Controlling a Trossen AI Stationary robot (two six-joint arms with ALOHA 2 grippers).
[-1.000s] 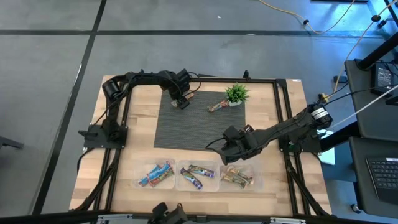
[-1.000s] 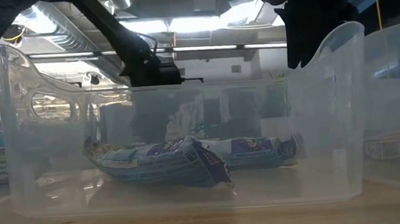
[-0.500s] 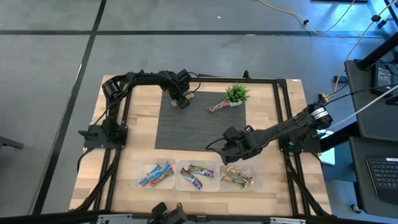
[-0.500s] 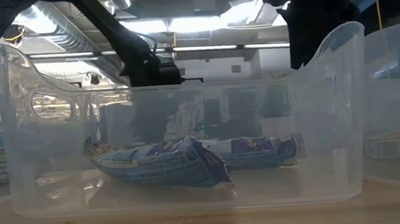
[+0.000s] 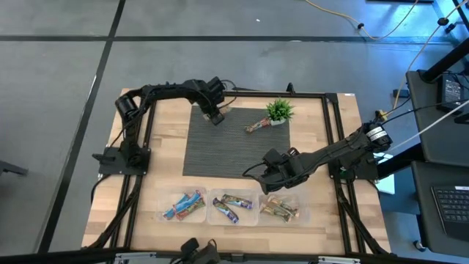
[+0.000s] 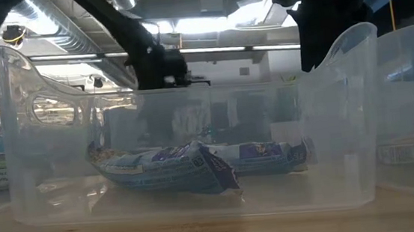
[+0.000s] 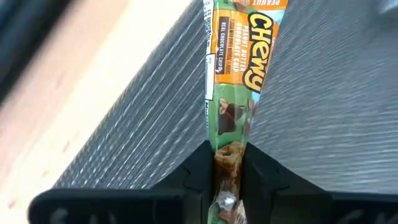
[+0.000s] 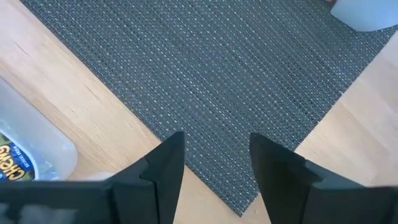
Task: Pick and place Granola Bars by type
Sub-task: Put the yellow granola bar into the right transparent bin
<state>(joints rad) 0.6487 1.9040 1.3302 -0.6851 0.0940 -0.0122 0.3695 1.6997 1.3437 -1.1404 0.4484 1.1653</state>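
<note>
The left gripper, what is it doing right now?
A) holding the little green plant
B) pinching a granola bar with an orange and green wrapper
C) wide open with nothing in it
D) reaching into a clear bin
B: in the left wrist view the left gripper is shut on the granola bar, whose orange and green wrapper sticks out from between the fingers, above the dark mat.

Open right gripper (image 8: 211, 163) over grey woven mat (image 8: 236, 68) corner (clear bin (image 8: 37, 140) alongside, on wooden table (image 8: 93, 118)).
</note>
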